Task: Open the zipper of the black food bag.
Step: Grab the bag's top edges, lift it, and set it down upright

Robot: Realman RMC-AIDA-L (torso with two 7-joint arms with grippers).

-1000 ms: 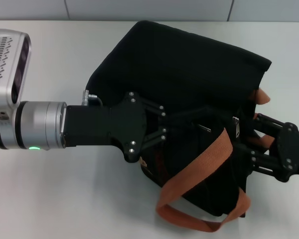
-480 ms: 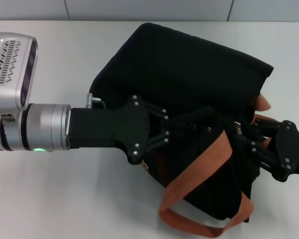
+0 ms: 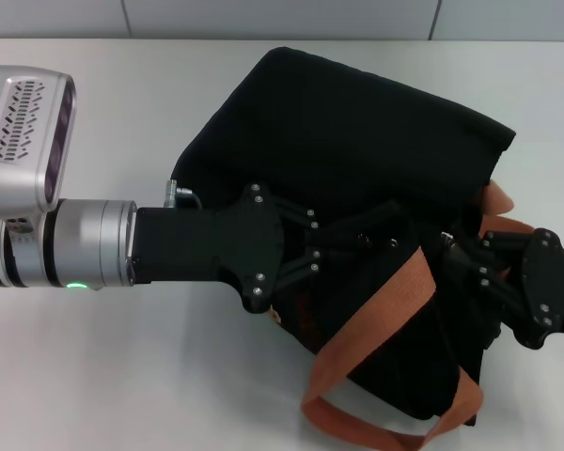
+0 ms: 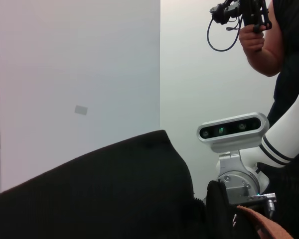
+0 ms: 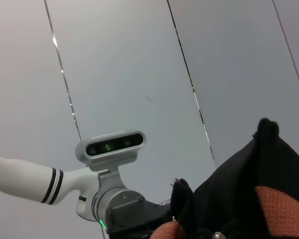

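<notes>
Jaws of both grippers are seen pressed into the top of the black food bag (image 3: pixel 357 160), which is laid on its side at the centre-right of the white table (image 3: pixel 122 376). From the left, the left gripper (image 3: pixel 399 242) is stretched across the bag's near half, its thin fingers drawn close on the dark fabric; what exactly is pinched cannot be told. From the right, the right gripper (image 3: pixel 451 254) is pushed in to meet it, its fingers likewise nearly together, their grip hidden against the black cloth. The zipper pull can be made out near the right gripper. One orange-brown strap (image 3: pixel 376 329) is looped over the bag's near edge, a second strap (image 3: pixel 496 202) shown at the right corner.
</notes>
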